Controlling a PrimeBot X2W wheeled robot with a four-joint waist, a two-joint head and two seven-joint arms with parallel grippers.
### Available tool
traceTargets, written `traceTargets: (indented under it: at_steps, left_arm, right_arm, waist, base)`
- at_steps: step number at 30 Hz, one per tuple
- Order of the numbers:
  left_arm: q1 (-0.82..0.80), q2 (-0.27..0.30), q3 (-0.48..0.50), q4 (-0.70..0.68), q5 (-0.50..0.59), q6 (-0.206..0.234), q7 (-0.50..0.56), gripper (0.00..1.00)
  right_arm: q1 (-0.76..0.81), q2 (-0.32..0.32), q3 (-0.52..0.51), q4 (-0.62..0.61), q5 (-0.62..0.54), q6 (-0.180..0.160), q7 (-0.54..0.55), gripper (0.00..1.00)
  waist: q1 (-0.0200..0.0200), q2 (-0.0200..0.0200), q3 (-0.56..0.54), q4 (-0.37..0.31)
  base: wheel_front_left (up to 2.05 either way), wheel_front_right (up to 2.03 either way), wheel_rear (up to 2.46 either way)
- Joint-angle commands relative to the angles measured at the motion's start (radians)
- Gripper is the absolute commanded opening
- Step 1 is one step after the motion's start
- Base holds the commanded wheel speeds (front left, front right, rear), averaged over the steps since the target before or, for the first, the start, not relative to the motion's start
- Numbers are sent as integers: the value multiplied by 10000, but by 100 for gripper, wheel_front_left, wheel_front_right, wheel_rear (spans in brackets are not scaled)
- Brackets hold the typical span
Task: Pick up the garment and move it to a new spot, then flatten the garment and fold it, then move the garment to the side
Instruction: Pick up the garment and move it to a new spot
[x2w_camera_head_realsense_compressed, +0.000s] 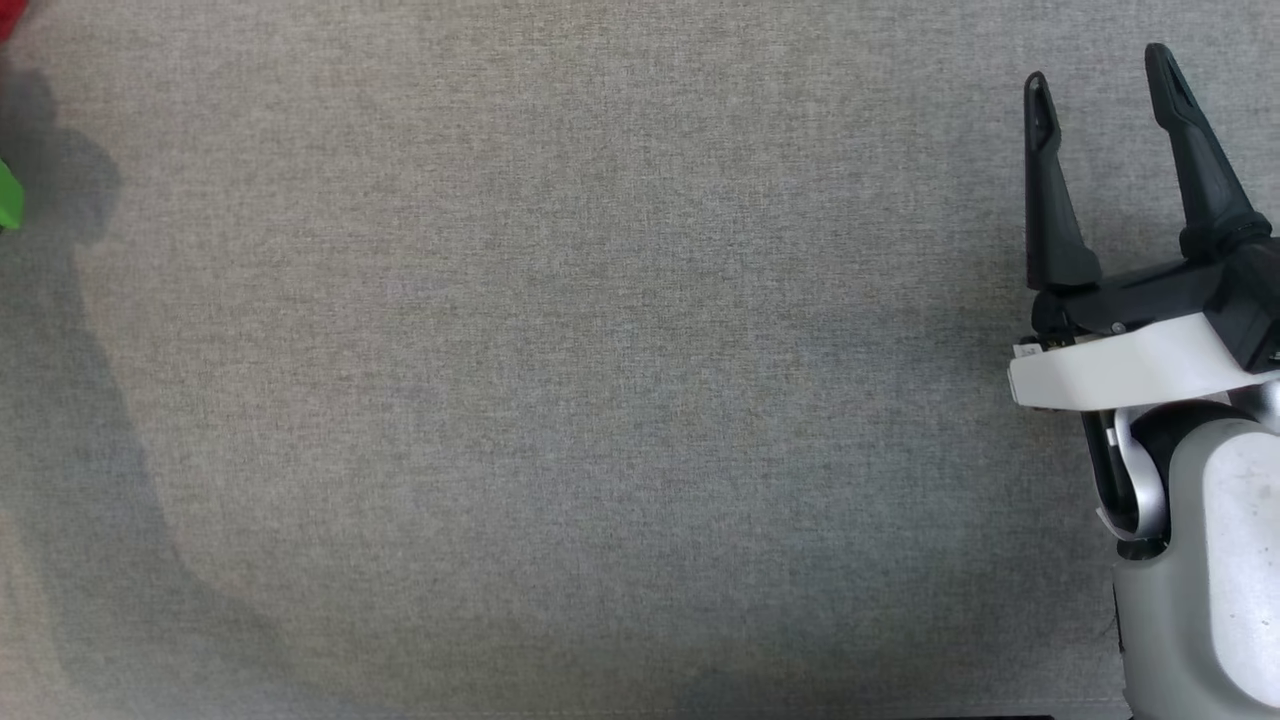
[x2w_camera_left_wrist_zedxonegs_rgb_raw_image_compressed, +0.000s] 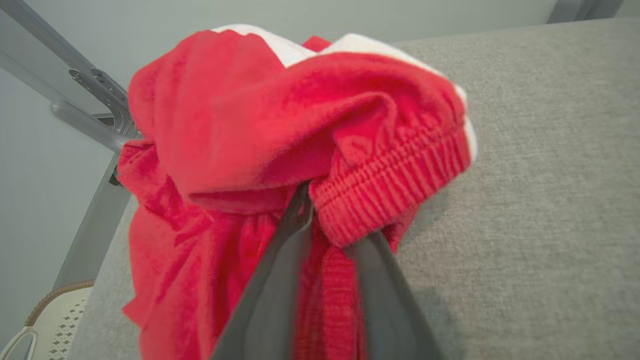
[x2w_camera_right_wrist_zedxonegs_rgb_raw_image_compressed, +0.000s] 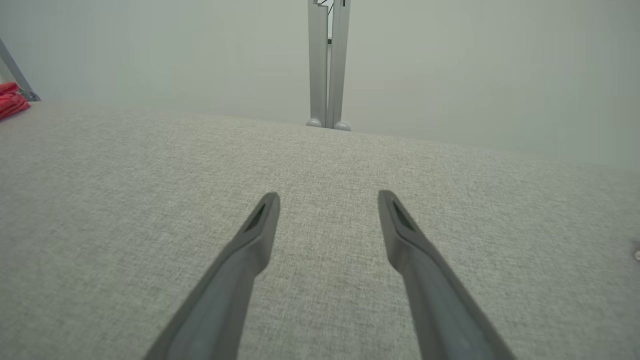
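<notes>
Currently, left gripper (x2w_camera_left_wrist_zedxonegs_rgb_raw_image_compressed: 337, 215) pinching red garment (x2w_camera_left_wrist_zedxonegs_rgb_raw_image_compressed: 250, 110) at ribbed waistband (x2w_camera_left_wrist_zedxonegs_rgb_raw_image_compressed: 395, 182), right gripper (x2w_camera_head_realsense_compressed: 1098, 65) spread open over grey tabletop (x2w_camera_head_realsense_compressed: 560, 400)

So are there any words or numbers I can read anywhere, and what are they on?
None: no word, number or sign can be read in these pictures.
The garment: red with white trim, no label showing.
The table: plain grey cloth, no print.
The frame: bare metal, no marking to read.
</notes>
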Motion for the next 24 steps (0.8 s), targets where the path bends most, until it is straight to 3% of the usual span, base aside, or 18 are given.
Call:
traceTargets:
  at_steps: [1,14,24]
  left_arm:
    - [-227,163,-8,92,39,-12,-205,0]
    - [-679,865,-834,-236,624,-13,-849,0]
    - [-947,1017,-2414,-3048,876,-12,235,0]
  right_arm:
    - [-14,30,37,86,-51,-15,-94,100]
    - [389,233,82,1702,528,-15,-1039,100]
    - [1213,259,-268,3272,1438,-15,-1820,100]
  waist:
    - [-1,0,-134,-35]
    - [-1,0,-2345,-630]
    - [-1,0,-4653,-1798]
  base:
    - [0,0,0]
    - [0,0,0]
    - [0,0,0]
